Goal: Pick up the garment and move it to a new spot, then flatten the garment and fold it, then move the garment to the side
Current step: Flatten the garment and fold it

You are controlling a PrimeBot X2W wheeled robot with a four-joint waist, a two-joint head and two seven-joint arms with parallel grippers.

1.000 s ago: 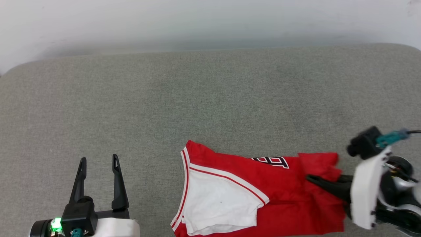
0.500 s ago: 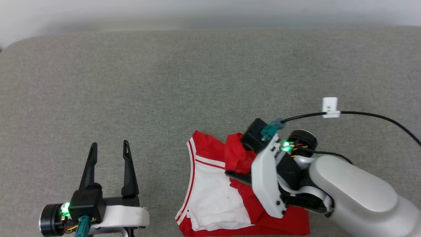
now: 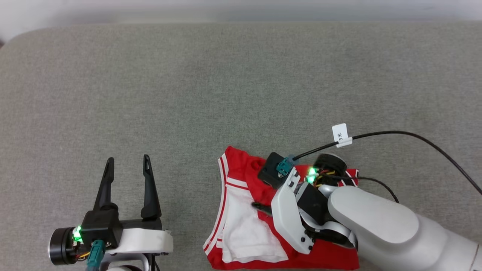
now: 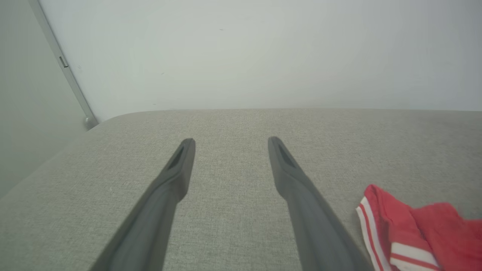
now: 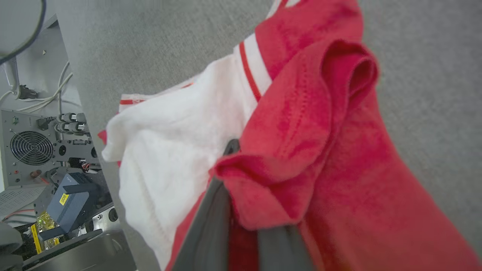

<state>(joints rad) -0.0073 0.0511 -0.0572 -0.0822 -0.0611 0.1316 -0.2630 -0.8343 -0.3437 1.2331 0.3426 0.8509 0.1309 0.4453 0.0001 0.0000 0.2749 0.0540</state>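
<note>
- The garment (image 3: 241, 222), a red jersey-style T-shirt of soft knitted cloth with white short sleeves and red-and-white striped trim, lay at the near right of the grey fabric-covered worktop (image 3: 188, 94). It was partly folded on itself, and one white sleeve faced up on its left side.
- The right hand (image 3: 260, 206) was low over the garment. Its two dark fingers were almost together, and a bunched fold of red cloth was pinched between them. In the right wrist view this fold draped over the fingers.
- The left hand (image 3: 128, 159) was at the near left, well apart from the garment. Its fingers were spread wide and there was nothing between them.
- The garment looked light, limp and not fragile. It would probably sag and trail from any single grip, and its layers could slide over each other.
- A thin pinch might catch only the top layer, so a hem corner, a shoulder seam or the thicker striped trim seemed a better place to hold.
- For flattening, one hand on each of two corners would likely pull it straight.
</note>
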